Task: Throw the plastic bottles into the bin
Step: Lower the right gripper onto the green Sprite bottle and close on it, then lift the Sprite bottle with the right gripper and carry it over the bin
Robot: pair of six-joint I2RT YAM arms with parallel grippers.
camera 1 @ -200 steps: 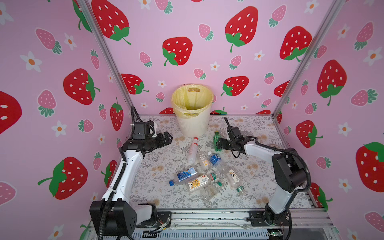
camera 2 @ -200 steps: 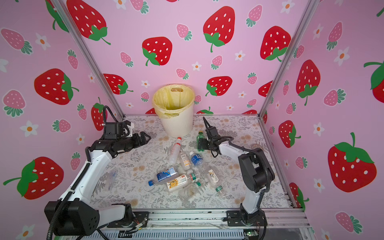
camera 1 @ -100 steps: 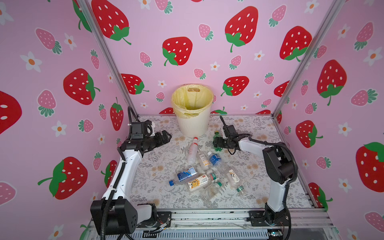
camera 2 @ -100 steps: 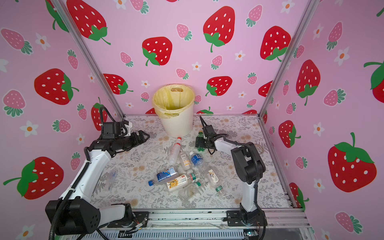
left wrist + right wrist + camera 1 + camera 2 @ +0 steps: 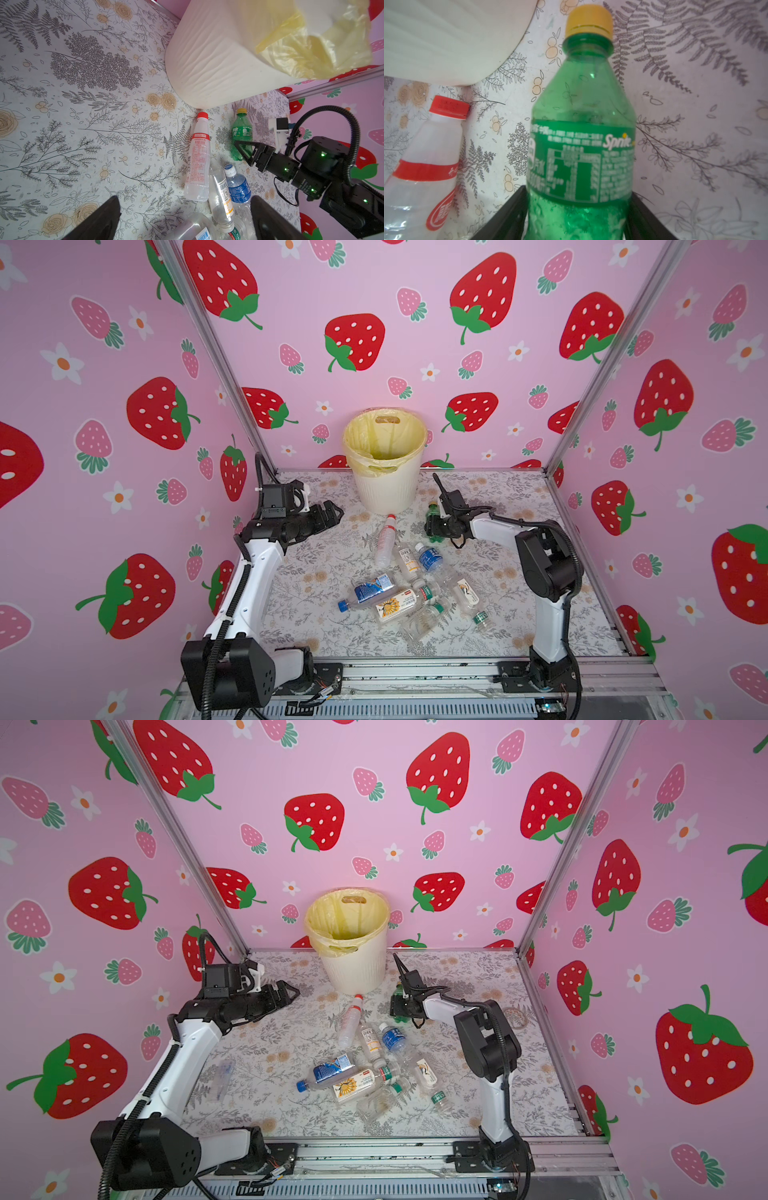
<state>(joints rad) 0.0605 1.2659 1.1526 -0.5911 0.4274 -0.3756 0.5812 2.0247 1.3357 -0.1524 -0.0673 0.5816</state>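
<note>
A green bottle (image 5: 434, 511) with a yellow cap lies on the floral table just right of the bin (image 5: 386, 489). My right gripper (image 5: 434, 527) is closing on the green bottle; in the right wrist view its black fingers (image 5: 517, 203) are at both sides of the bottle's body (image 5: 581, 145). My left gripper (image 5: 334, 512) hovers open and empty to the left of the bin. A white bottle with a red cap (image 5: 385, 541) lies in front of the bin. Several more plastic bottles (image 5: 411, 589) lie in a loose pile mid-table. The bin's yellow liner (image 5: 349, 919) looks empty.
Pink strawberry walls close in the table on three sides, with metal posts (image 5: 216, 356) at the back corners. A clear bottle (image 5: 220, 1077) lies next to the left arm. The right arm's elbow (image 5: 544, 564) stands over the right side of the table.
The right gripper's jaws are closing in on the green bottle, and that arm's elbow has swung nearer the middle of the table. The left arm has barely shifted.
</note>
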